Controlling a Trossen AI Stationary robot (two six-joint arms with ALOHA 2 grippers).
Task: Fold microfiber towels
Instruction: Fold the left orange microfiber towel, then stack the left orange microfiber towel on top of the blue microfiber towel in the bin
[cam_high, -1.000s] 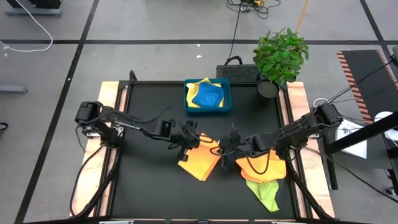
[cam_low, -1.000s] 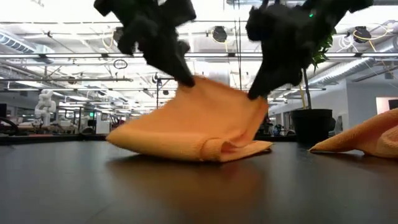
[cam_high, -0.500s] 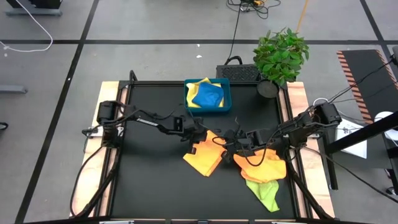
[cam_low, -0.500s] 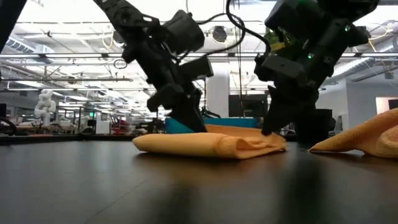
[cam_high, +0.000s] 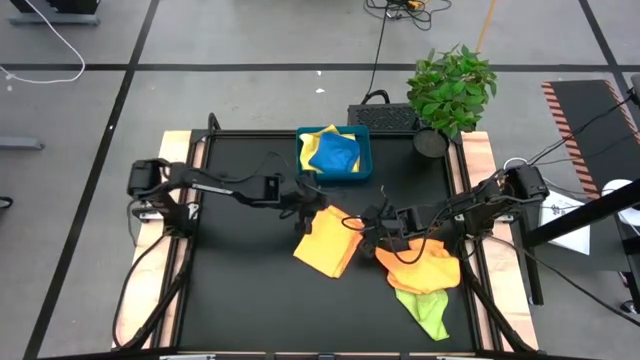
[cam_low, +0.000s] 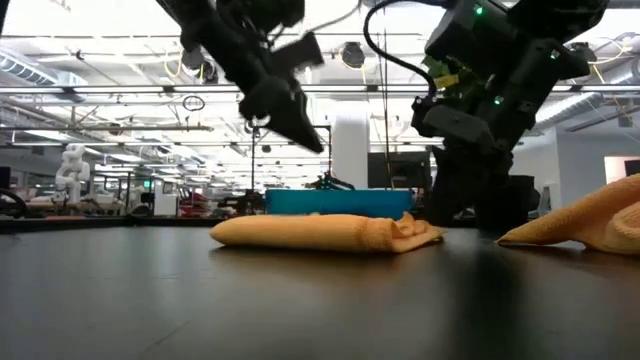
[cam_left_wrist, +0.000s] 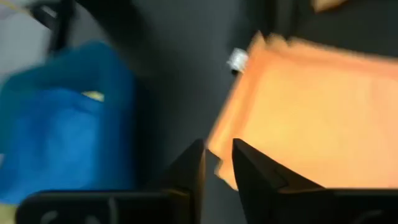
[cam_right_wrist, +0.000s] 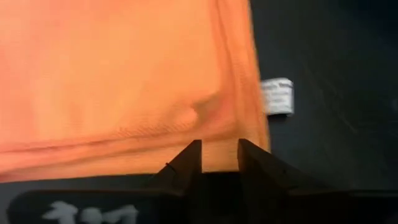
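Black table (cam_high: 240, 290) with pale wooden side strips. Folded orange towel (cam_high: 327, 241) flat near centre. Second orange towel (cam_high: 425, 268), crumpled, toward right edge, overlapping green towel (cam_high: 428, 311) (nearest front edge). Blue tray (cam_high: 364, 150) at middle of back edge. Plant pot (cam_high: 431, 143) at back right corner.

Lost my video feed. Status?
Left gripper and right gripper open, off cloth. Folded orange microfiber towel flat on table. Nothing blocking.
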